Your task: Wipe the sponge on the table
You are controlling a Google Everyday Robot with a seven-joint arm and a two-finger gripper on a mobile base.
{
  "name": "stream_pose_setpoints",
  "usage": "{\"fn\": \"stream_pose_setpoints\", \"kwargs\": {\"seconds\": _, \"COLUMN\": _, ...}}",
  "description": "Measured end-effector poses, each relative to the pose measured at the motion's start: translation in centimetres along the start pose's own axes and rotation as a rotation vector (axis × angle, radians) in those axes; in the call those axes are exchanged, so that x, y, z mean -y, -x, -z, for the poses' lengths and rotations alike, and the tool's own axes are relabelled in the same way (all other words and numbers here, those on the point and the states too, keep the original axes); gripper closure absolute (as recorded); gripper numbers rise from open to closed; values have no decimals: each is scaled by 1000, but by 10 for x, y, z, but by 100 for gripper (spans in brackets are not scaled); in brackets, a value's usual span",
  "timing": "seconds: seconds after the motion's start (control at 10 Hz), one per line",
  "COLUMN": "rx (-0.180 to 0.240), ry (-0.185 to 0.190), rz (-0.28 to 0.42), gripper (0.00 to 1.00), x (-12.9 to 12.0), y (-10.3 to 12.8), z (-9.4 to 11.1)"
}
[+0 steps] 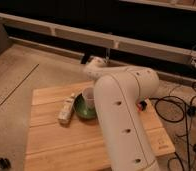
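**A:** In the camera view, where is the sponge?

**B:** Most likely in the pincer, hidden behind the arm. A pale, oblong bottle lies flat on the counter (51,145), just left of the green bowl (80,109) and close to its rim. I can't tell whether the two touch.

**A:** And the pincer?

**B:** The pincer (87,60) hangs beyond the bowl, over the counter's far edge and just above the wood. Whether it is apart or together I cannot tell. The sponge is most likely in it, though I can't see that clearly.

**A:** So which way does the bottle lie from it?

**B:** Nearer the camera, lower, and a little left, on the other side of the bowl. Its long axis runs from the near left towards the far right, roughly along the bowl's left rim. A grip would best go across the short width.

**A:** What are the materials?

**B:** The counter is slatted, light-coloured wood with a visible grain. The bowl is round, shallow and glossy. A white cup (88,97) stands upright in it. The arm (122,117) is smooth white casing, thick and rounded, and it hides the counter to the right of the bowl. The bottle looks matte and soft-edged.

**A:** How far along is the task?

**B:** The pincer most likely has the sponge, though I can't see whether it is shut, and moves low over the wood, which fits wiping under way.
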Motion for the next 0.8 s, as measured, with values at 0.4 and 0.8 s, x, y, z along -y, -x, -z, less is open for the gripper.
{"fn": "stream_pose_setpoints", "kwargs": {"seconds": 0.4, "rx": -11, "ry": 25, "rz": 28, "gripper": 92, "x": -2, "y": -29, "z": 21}}
{"fn": "stream_pose_setpoints", "kwargs": {"seconds": 0.8, "rx": -113, "ry": -48, "rz": -66, "gripper": 92, "x": 47, "y": -79, "z": 0}}
